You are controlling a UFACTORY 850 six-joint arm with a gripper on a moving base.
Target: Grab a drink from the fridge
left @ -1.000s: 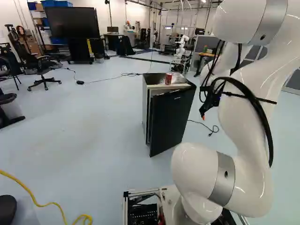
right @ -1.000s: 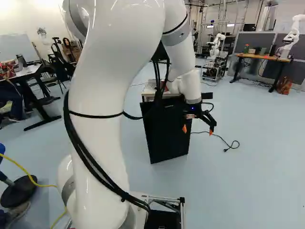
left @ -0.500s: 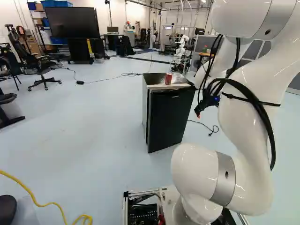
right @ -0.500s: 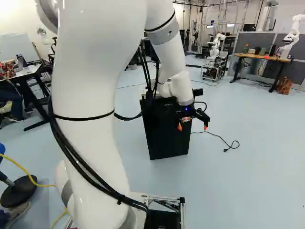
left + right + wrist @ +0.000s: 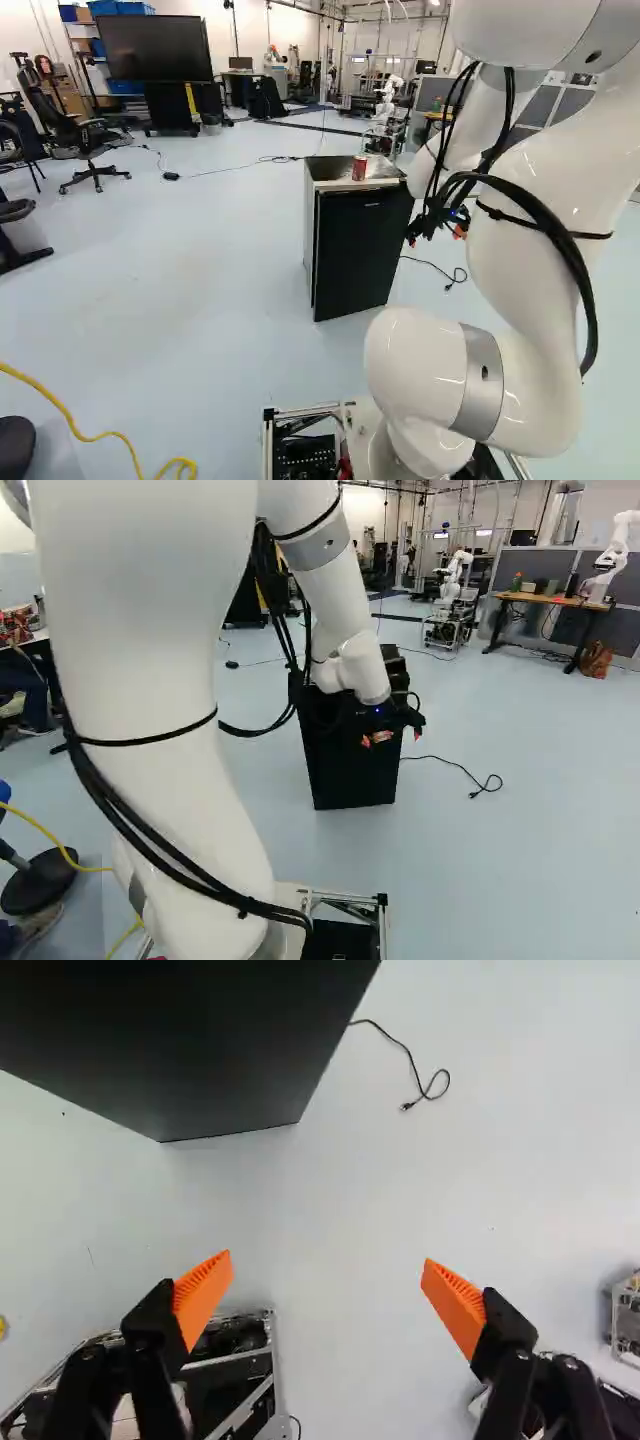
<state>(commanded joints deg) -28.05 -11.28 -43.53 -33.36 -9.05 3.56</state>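
Observation:
The small black-doored fridge stands on the floor ahead; its door looks nearly closed, though I cannot tell if it is fully so. A red can is upright on its top. Any drinks inside are hidden. In the right base view my gripper appears before the right part of the dark door; in the left base view it is just right of the door's upper edge. Seen from the wrist, the gripper is open, nothing between its orange pads, with the fridge's dark front ahead and off to one side.
A black cable lies on the floor beside the fridge. A yellow cable runs near the base. Farther back are an office chair, a large screen, a desk and another robot.
The fridge door has swung inward from standing ajar, its lower corner now closer to the body. My arm and open gripper have shifted left in the right base view. The base has not moved.

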